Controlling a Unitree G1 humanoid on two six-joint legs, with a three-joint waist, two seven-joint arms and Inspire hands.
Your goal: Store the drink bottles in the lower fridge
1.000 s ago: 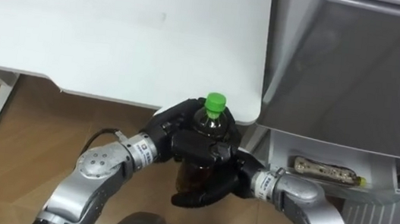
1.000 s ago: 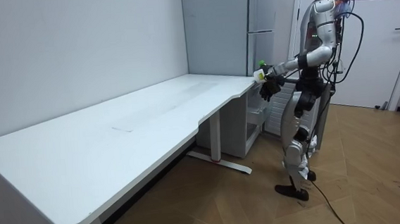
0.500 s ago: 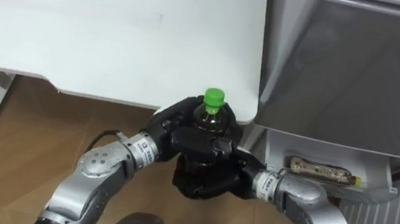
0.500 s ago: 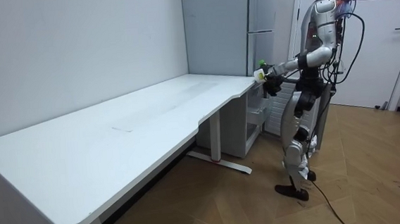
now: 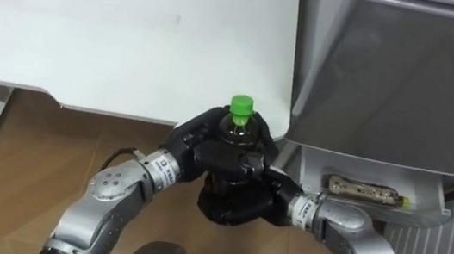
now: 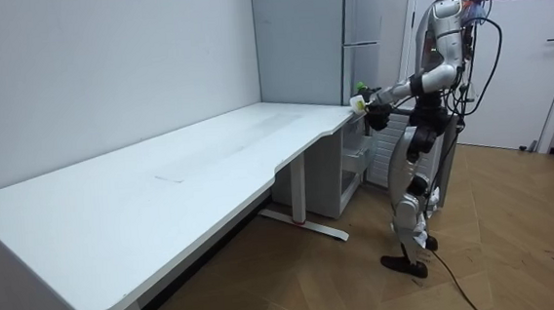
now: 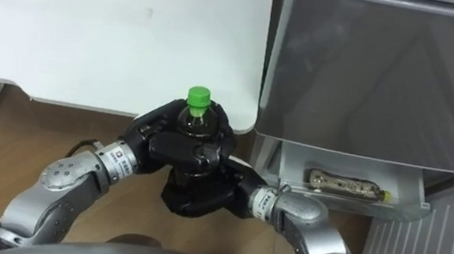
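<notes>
Since a second ago the right robot hand has drawn its fingers in tighter, covering the dark liquid that showed between the two hands, and the bottle has come up a little against the tabletop's edge. The bottle stands upright, long axis vertical, with its green cap pointing up and clear of the fingers. The left robot hand curls round the shoulder and upper body from the robot's left. The right robot hand wraps the lower body from below and from the right, so both are closed on the bottle and only its neck and cap show.

The bottle is held in the air just off the front edge of the white tabletop, near its right corner, over the wooden floor. Just to the right rises the grey fridge. Under its front panel a white shelf sticks out, and a second bottle lies on its side in it. The tabletop beyond the hands is bare. In the room view the robot stands upright at that corner beside the fridge.
</notes>
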